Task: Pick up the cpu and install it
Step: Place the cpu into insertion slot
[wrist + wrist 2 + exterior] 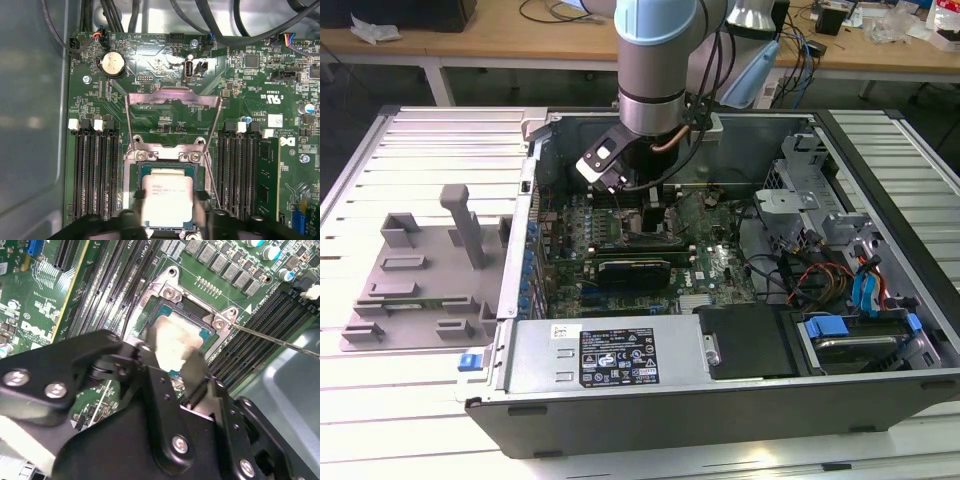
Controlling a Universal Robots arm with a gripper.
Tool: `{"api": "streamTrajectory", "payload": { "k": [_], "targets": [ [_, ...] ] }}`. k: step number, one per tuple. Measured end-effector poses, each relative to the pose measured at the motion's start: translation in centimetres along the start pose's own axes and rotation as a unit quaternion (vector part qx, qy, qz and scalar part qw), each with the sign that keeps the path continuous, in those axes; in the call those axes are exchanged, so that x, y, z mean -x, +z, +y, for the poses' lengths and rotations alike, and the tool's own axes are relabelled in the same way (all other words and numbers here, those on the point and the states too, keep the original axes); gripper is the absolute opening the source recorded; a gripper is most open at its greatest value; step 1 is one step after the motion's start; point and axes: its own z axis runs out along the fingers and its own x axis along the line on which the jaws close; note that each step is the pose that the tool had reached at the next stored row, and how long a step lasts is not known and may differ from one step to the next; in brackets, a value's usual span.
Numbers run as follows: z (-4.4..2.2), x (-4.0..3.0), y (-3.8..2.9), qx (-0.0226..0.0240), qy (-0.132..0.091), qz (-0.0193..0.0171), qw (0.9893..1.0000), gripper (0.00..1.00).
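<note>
Worktop: a white worktop [400, 430] made of long slats, with a wooden desk [520, 40] and loose wires behind it at 12 o'clock.
Case: an open computer case [720, 410] lies flat in the middle of the worktop.
Tray: a grey tray [400, 310] with raised blocks sits at 9 o'clock from the case, on the exterior view's left, just beside it.
Inside the case: a green board [715, 265] fills the middle. A grey box with a black sticker [610, 355] is at 6 o'clock. A part with blue tabs [850, 340] is at 4 o'clock.
Arm: the arm [655, 60] comes down into the case from 12 o'clock.
Socket: a black socket frame [134, 175] sits between rows of long dark slots [95, 170]. Its metal bracket [172, 97] is swung open.
Cpu: the cpu [167, 192] is inside the socket frame, silver top up.
Claw: the claw [169, 202] is half open and closing around the cpu. Its fingers [201, 200] are at two sides of the chip, not yet touching it.
</note>
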Motion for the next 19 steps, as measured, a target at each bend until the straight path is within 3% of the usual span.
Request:
{"api": "streamTrajectory", "payload": {
  "k": [2, 3, 5, 9, 11, 19],
  "targets": [
    [0.0, 0.0, -0.01, 0.0, 0.0, 0.0, 1.0, 0.35],
    [0.0, 0.0, -0.02, 0.0, 0.0, 0.0, 1.0, 0.35],
    [0.0, 0.0, -0.03, 0.0, 0.0, 0.0, 1.0, 0.11],
    [0.0, -0.13, 0.0, 0.0, 0.0, -0.0001, 1.0, 0.11],
    [-0.01, -0.18, 0.45, 0.0, 0.0, 0.0, 1.0, 0.11],
    [-0.04, -0.17, 0.84, -0.0001, 0.0, -0.0002, 1.0, 0.11]
  ]
}}
